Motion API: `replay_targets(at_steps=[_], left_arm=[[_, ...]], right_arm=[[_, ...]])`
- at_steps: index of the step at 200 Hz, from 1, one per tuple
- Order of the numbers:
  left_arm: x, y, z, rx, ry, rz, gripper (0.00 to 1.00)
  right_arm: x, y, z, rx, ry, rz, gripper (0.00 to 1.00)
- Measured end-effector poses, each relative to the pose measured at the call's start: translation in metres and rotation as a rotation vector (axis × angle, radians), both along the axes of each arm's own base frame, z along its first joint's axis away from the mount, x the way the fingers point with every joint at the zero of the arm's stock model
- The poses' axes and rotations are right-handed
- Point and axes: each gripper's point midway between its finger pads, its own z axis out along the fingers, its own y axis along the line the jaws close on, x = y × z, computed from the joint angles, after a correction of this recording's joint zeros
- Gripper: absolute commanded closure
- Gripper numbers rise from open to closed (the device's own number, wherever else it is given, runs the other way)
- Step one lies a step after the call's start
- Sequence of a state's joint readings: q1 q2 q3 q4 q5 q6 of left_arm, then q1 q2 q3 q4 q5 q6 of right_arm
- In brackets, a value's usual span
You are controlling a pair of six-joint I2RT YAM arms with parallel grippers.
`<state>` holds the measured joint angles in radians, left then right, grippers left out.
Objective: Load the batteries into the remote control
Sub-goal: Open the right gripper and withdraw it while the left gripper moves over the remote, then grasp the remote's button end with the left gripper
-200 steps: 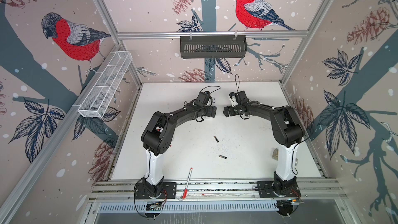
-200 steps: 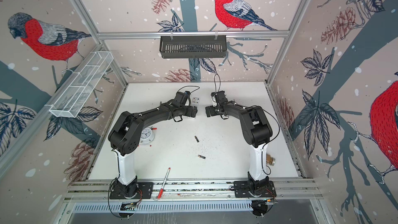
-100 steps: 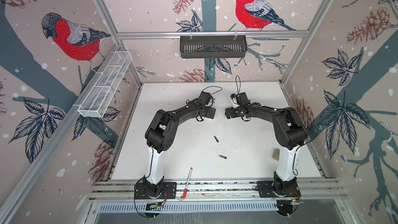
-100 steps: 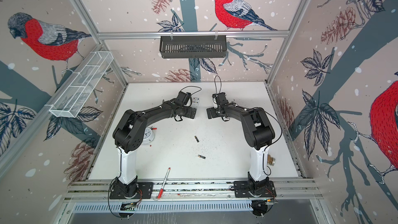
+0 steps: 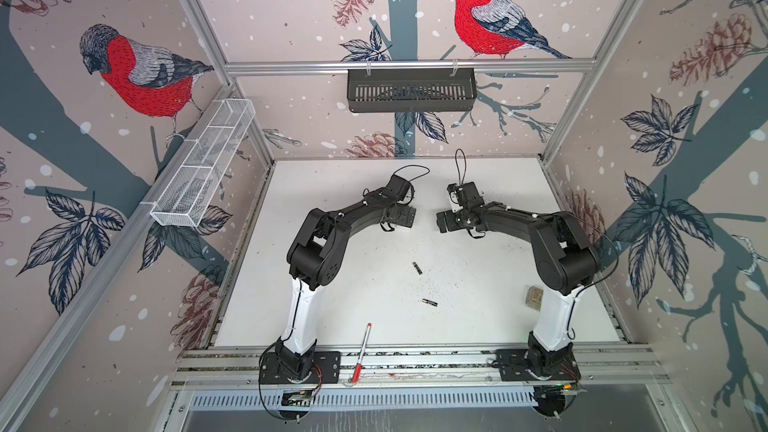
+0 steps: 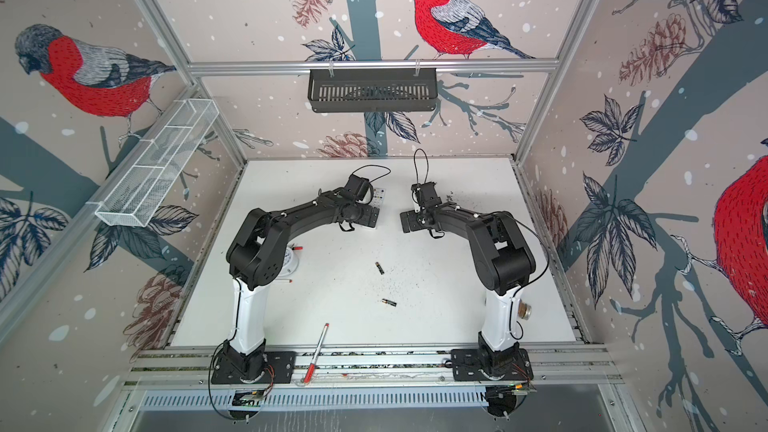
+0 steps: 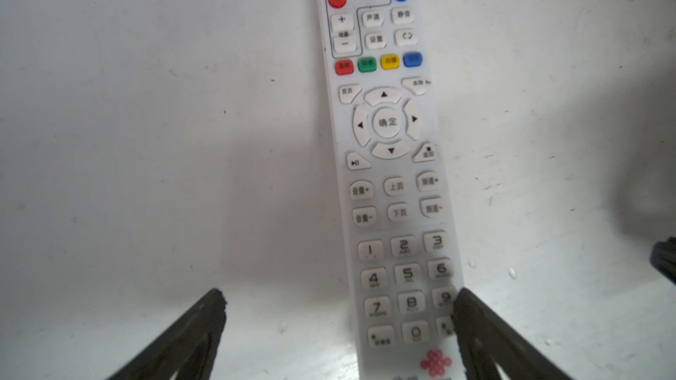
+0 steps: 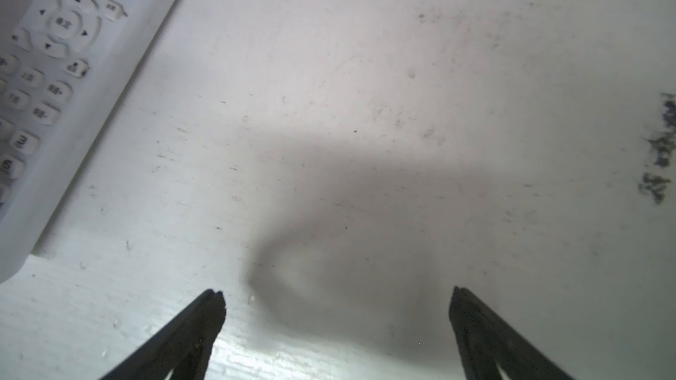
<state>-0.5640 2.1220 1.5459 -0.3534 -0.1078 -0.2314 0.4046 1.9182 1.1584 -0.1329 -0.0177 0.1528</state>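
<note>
Swinging its elbow inward, the left arm has set the left fingers (image 7: 205, 323), spread wide, astride the number end of the long flat white plastic remote control (image 7: 387, 162), which lies buttons-up on the white worktop (image 7: 146, 104). The right fingers (image 8: 197, 323) are spread and empty. Two slim black gold-tipped batteries (image 5: 417, 268) (image 5: 429, 302) lie untouched mid-worktop, and the remote likely needs flipping first.

Two batteries (image 5: 417, 268) (image 5: 429, 302), one remote (image 7: 387, 162), one pen (image 5: 360, 353), one clock (image 6: 291, 263)

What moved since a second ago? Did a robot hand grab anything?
Only the arms shifted slightly: the left arm's elbow swung toward the middle, the right arm's elbow slid toward the front. Nothing was grabbed or let go; the left gripper and right gripper are open. The remote control, batteries and pen stayed put.
</note>
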Motion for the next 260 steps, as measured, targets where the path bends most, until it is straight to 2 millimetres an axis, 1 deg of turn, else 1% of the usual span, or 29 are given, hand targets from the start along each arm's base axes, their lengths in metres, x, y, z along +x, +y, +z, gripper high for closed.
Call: replay_targets(at_steps=[7, 26, 46, 72, 103, 135, 166, 184, 203, 220, 260], left_arm=[[0.002, -0.001, 0.0, -0.002, -0.002, 0.001, 0.13], [0.008, -0.005, -0.001, -0.007, -0.005, 0.005, 0.13], [0.016, -0.009, -0.001, -0.004, -0.007, 0.011, 0.13], [0.027, -0.011, 0.004, 0.01, -0.018, 0.031, 0.13], [0.038, -0.01, 0.012, 0.033, -0.039, 0.059, 0.13], [0.047, -0.008, 0.016, 0.049, -0.065, 0.085, 0.13], [0.054, -0.012, 0.014, 0.057, -0.072, 0.068, 0.11], [0.058, -0.016, 0.015, 0.053, -0.079, 0.057, 0.09], [0.066, -0.021, 0.02, 0.045, -0.095, 0.056, 0.08], [0.074, -0.025, 0.022, 0.037, -0.111, 0.059, 0.07], [0.09, -0.033, 0.009, 0.037, -0.122, 0.073, 0.08]], right_arm=[[-0.001, -0.002, 0.0, -0.003, 0.0, -0.003, 0.0], [-0.005, -0.006, -0.002, -0.014, 0.003, -0.01, 0.0], [-0.008, -0.008, 0.001, -0.016, -0.002, -0.012, 0.01], [-0.016, -0.012, 0.008, -0.01, -0.016, -0.012, 0.0], [-0.028, -0.016, 0.012, -0.003, -0.028, -0.012, 0.0], [-0.037, -0.012, 0.007, -0.007, -0.017, 0.004, 0.0], [-0.045, -0.014, -0.001, -0.013, 0.004, 0.005, 0.01], [-0.049, -0.015, -0.002, -0.01, 0.004, 0.001, 0.0], [-0.05, -0.012, -0.001, 0.003, -0.002, -0.005, 0.01], [-0.052, -0.006, -0.001, 0.006, -0.009, 0.011, 0.01], [-0.06, 0.01, 0.006, 0.019, -0.025, 0.051, 0.01]])
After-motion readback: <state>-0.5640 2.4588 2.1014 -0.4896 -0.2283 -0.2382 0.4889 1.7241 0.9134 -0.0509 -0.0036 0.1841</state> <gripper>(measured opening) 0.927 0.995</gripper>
